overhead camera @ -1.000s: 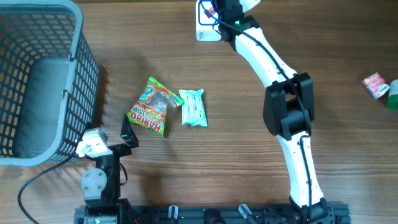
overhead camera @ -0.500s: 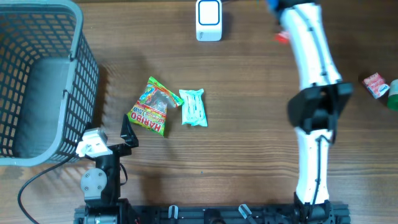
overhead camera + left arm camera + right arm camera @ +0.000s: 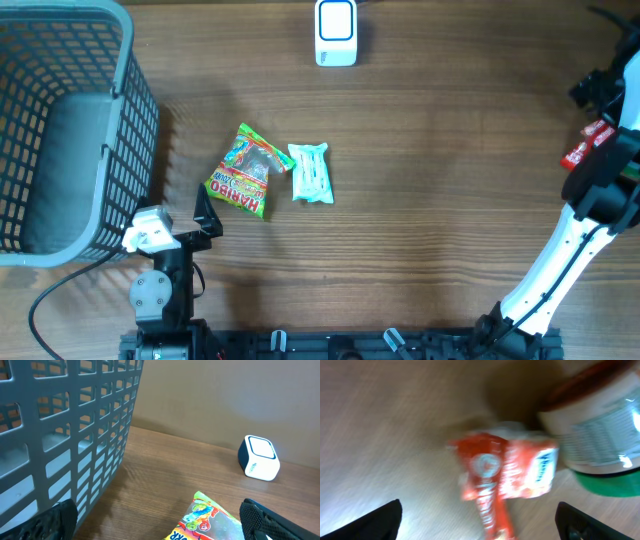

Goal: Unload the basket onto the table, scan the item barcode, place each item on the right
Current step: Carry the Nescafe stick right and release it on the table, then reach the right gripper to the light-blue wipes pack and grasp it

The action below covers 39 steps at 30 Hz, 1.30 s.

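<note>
Right gripper (image 3: pixel 477 519) jaws released, wide apart over red packet (image 3: pixel 502 476) just beside jar (image 3: pixel 600 430). Left gripper (image 3: pixel 157 516) jaws released, near basket (image 3: pixel 60 435). Scanner (image 3: pixel 336 32) well apart.

Left arm (image 3: pixel 160 268) folded low at near left, wrist low and level. Left gripper (image 3: pixel 162 521) faces far side, jaws spread wide. Right arm (image 3: pixel 560 250) reaches from near base to right edge, elbow bent. Right gripper (image 3: pixel 480 522) faces down, jaws wide apart.
</note>
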Each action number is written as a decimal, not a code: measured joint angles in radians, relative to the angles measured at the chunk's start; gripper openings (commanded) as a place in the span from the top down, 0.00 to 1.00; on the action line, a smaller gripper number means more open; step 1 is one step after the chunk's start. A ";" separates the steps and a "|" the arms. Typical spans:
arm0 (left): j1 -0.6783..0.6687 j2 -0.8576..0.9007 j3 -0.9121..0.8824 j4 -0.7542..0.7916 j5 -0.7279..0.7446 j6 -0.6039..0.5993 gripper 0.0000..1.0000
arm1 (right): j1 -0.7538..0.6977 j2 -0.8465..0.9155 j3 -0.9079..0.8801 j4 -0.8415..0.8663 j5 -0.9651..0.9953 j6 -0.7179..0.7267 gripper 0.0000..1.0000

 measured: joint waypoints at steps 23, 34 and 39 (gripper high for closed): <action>0.000 0.000 0.000 0.000 0.000 0.000 0.00 | 1.130 -0.257 -0.242 -0.062 -0.314 -0.052 0.00; 0.000 0.000 0.000 0.000 0.000 0.000 0.00 | 1.215 -0.250 -0.417 0.124 -0.223 0.061 0.10; 0.000 0.000 0.000 0.000 0.000 0.000 0.00 | 1.272 -0.241 -0.418 0.172 -0.162 0.083 0.11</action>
